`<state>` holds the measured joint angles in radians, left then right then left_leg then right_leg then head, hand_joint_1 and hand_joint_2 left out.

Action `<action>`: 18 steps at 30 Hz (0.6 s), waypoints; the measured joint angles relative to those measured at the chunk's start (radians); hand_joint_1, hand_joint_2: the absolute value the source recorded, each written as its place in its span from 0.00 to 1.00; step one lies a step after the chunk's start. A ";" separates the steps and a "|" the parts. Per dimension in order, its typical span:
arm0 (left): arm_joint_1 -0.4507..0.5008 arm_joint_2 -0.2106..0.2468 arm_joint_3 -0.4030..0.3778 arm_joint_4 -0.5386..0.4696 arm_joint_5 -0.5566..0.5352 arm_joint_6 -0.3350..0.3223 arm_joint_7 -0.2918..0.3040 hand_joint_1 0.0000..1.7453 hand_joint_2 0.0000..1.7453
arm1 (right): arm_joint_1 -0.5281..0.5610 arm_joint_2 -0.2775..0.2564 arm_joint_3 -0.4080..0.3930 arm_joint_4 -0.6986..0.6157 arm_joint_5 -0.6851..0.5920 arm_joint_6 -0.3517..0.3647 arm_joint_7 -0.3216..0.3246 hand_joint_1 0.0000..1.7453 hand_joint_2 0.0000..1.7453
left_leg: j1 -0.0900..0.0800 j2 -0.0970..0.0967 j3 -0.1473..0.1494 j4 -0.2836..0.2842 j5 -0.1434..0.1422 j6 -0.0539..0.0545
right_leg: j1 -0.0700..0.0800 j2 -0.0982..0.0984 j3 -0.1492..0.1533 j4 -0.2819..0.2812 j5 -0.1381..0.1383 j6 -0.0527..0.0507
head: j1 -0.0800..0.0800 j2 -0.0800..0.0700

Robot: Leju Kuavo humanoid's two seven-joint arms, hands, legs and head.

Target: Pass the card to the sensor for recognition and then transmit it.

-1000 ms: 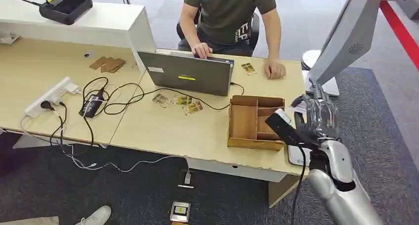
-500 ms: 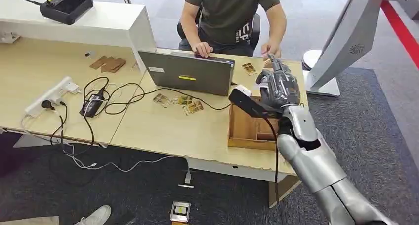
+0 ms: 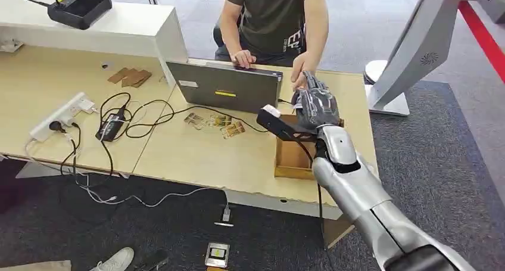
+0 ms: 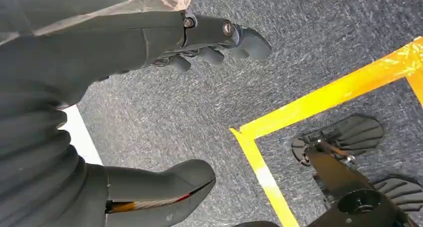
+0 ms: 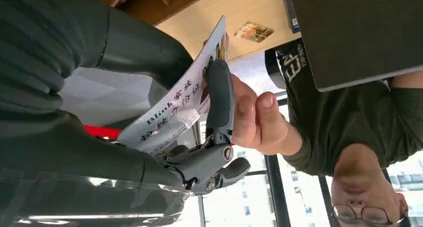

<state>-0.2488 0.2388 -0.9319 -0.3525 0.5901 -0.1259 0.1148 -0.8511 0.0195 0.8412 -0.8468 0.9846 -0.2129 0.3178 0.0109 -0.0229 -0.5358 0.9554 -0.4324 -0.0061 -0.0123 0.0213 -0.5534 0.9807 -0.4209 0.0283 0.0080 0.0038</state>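
Right robot hand (image 3: 315, 107) now raised over the far right part of the light wooden surface (image 3: 196, 155), beyond the open wooden compartment tray (image 3: 293, 158); half a second ago further right, a second ago off the right edge entirely. Clamped on a white printed card (image 5: 174, 107), pinched between thumb and fingers, seen plainly in the right wrist view. Person's hand (image 5: 257, 119) now touching the robot fingers at the card's far side; earlier resting flat on the surface by the far edge. Judged: transfer stage reached, handover to the person imminent, card not yet released. No sensor identifiable from these views.

Left robot hand (image 4: 199, 42) hanging over grey carpet, fingers apart, holding nothing.

Count: one card in hand; one small patterned card (image 3: 299, 83) near the far edge; three patterned cards (image 3: 215, 123) in front of one grey laptop (image 3: 225, 87); one tray.
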 joint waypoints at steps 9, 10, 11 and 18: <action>-0.001 -0.028 0.002 0.014 0.011 0.039 0.000 0.00 1.00 | -0.012 0.050 0.012 0.064 0.037 -0.002 -0.007 0.00 1.00 | 0.000 0.000 0.000 0.000 0.000 0.000 | 0.000 0.000 0.000 0.000 0.000 0.000 | 0.000 0.000; -0.001 -0.032 0.002 0.016 0.013 0.043 0.001 0.00 1.00 | -0.012 0.058 0.014 0.071 0.041 -0.006 -0.008 0.00 1.00 | 0.000 0.000 0.000 0.000 0.000 0.000 | 0.000 0.000 0.000 0.000 0.000 0.000 | 0.000 0.000; -0.001 -0.035 0.003 0.017 0.015 0.044 0.001 0.00 1.00 | -0.012 0.065 0.015 0.076 0.043 -0.014 -0.008 0.00 1.00 | 0.000 0.000 0.000 0.000 0.000 0.000 | 0.000 0.000 0.000 0.000 0.000 0.000 | 0.000 0.000; 0.007 -0.049 0.018 0.027 0.013 0.057 -0.010 0.00 1.00 | -0.014 0.089 0.018 0.083 0.078 -0.085 0.001 0.00 1.00 | 0.000 0.000 0.000 0.000 0.000 0.000 | 0.000 0.000 0.000 0.000 0.000 0.000 | 0.000 0.000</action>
<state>-0.2419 0.1900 -0.9140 -0.3250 0.6027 -0.0687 0.1049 -0.8648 0.1087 0.8587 -0.7637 1.0624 -0.2975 0.3185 0.0109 -0.0227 -0.5358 0.9554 -0.4324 -0.0061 -0.0122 0.0215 -0.5537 0.9806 -0.4209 0.0283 0.0080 0.0038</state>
